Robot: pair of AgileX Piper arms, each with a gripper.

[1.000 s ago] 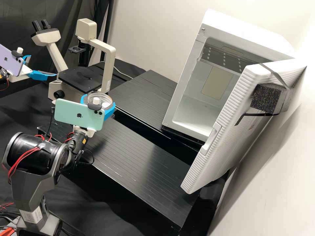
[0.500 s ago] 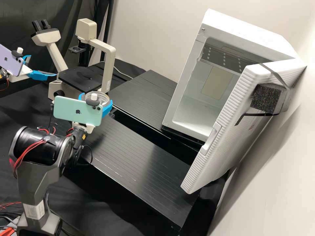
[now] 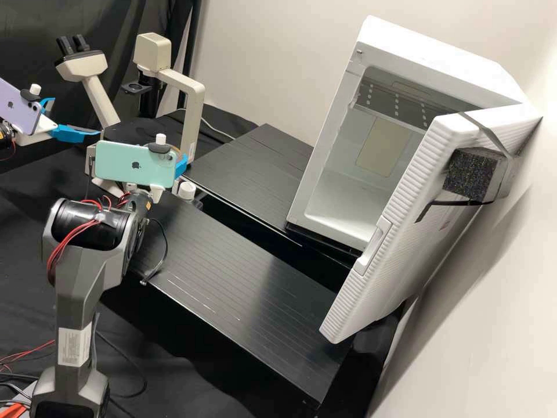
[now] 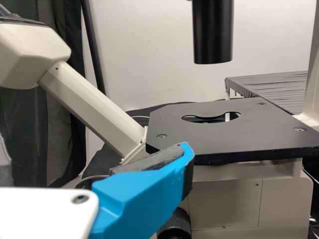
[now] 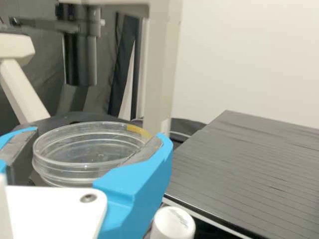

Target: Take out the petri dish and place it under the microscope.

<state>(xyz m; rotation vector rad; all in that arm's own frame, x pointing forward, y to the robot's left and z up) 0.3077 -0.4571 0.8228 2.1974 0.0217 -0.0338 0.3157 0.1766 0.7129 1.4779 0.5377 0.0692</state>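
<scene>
The right gripper (image 5: 97,135) clasped the dish (image 5: 89,159) between its fingers (image 5: 137,181); the left gripper (image 3: 76,116) stood released. The platform (image 4: 204,137) beyond the clasping fingers required a level, gradual set-down.

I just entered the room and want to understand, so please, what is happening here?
A robot is handling a clear dish. Its right gripper holds the dish between two blue fingers, near the microscope, but the dish is not yet set down on the black stage. The left gripper is on the microscope's other side, fingers apart. The white cabinet stands with its door open.
</scene>
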